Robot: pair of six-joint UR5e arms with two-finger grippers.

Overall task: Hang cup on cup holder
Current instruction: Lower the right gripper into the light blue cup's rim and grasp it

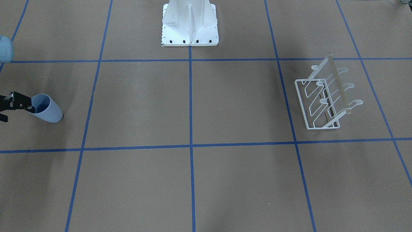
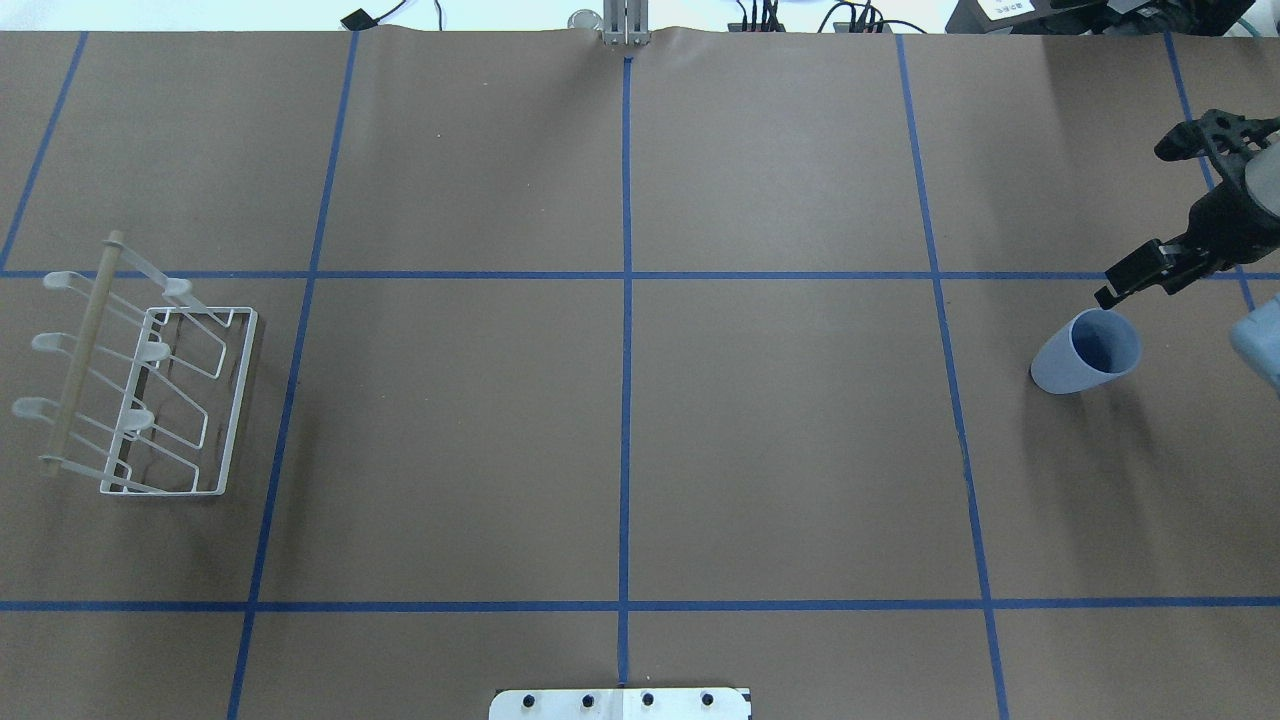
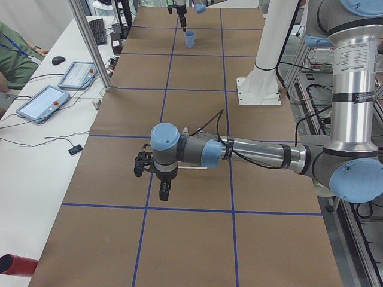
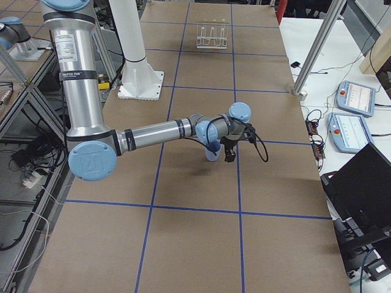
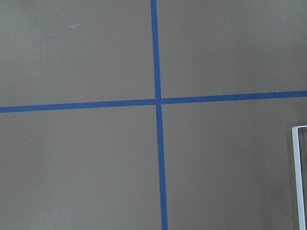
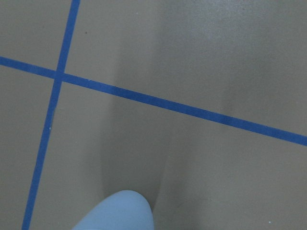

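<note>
While the right gripper (image 2: pixel 1132 225) hangs open at one o'clock of the cup (image 2: pixel 1085 352), a square wall pinch seems wise. The cup holder (image 2: pixel 85 345) waits at nine o'clock.

A brown table (image 2: pixel 780 450), ruled into squares by blue tape lines (image 2: pixel 627 400), carries a light-blue cup (image 2: pixel 1075 362) standing mouth-up just beside the fingers (image 2: pixel 1132 273) of the right gripper (image 2: pixel 1134 223). A white wire cup holder (image 2: pixel 150 400) sits on its base at the opposite end, well apart from those fingers. The white post on a plate stands between them at the table's edge.
</note>
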